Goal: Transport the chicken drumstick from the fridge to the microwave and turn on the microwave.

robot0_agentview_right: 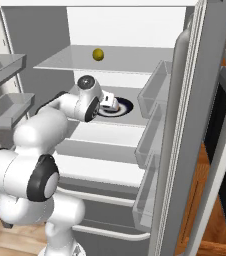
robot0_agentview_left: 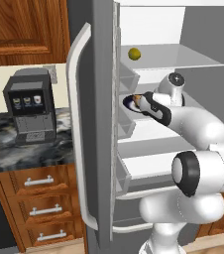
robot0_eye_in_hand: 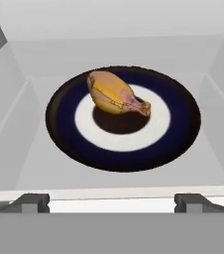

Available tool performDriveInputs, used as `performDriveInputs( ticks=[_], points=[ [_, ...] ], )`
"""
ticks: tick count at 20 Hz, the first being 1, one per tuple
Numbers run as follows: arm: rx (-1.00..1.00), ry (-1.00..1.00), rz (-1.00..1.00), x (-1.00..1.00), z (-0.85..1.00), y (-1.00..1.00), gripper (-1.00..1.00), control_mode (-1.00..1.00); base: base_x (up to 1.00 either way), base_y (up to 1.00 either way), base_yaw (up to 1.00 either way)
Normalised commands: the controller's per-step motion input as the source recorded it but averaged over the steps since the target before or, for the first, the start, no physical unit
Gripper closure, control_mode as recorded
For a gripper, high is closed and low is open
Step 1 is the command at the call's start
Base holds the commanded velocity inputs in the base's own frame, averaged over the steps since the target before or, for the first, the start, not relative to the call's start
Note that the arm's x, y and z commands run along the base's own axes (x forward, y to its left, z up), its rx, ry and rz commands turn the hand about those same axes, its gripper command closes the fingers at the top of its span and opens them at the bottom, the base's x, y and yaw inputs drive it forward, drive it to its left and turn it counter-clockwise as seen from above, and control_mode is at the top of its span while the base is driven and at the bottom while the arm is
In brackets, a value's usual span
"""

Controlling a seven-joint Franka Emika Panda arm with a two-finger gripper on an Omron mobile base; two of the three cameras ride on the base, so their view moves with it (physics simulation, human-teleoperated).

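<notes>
jaws apart before the chicken drumstick (robot0_eye_in_hand: 115, 93) on a dark plate (robot0_eye_in_hand: 69, 139), yellow ball (robot0_agentview_right: 98, 54) a shelf above.

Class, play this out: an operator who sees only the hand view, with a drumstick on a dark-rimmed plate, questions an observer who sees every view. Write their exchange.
Operator: Which shelf is the plate on?
Observer: The middle one in the fridge, below a shelf holding a yellow ball.
Operator: Is the fridge door fully open?
Observer: Yes, both doors are swung wide.
Operator: What lies beside the fridge?
Observer: A coffee machine on a dark counter, seen in the left base view.
</notes>
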Motion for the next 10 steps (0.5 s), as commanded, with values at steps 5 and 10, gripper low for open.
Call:
performDriveInputs(
  ticks=[5, 10],
  points=[
    [0.00, -0.24, 0.03, 0.10, -0.19, -0.03, -1.00, -1.00, 0.00, 0.00, 0.00],
    [0.00, -0.05, 0.03, 0.07, -0.02, -0.09, -1.00, -1.00, 0.00, 0.00, 0.00]
  ],
)
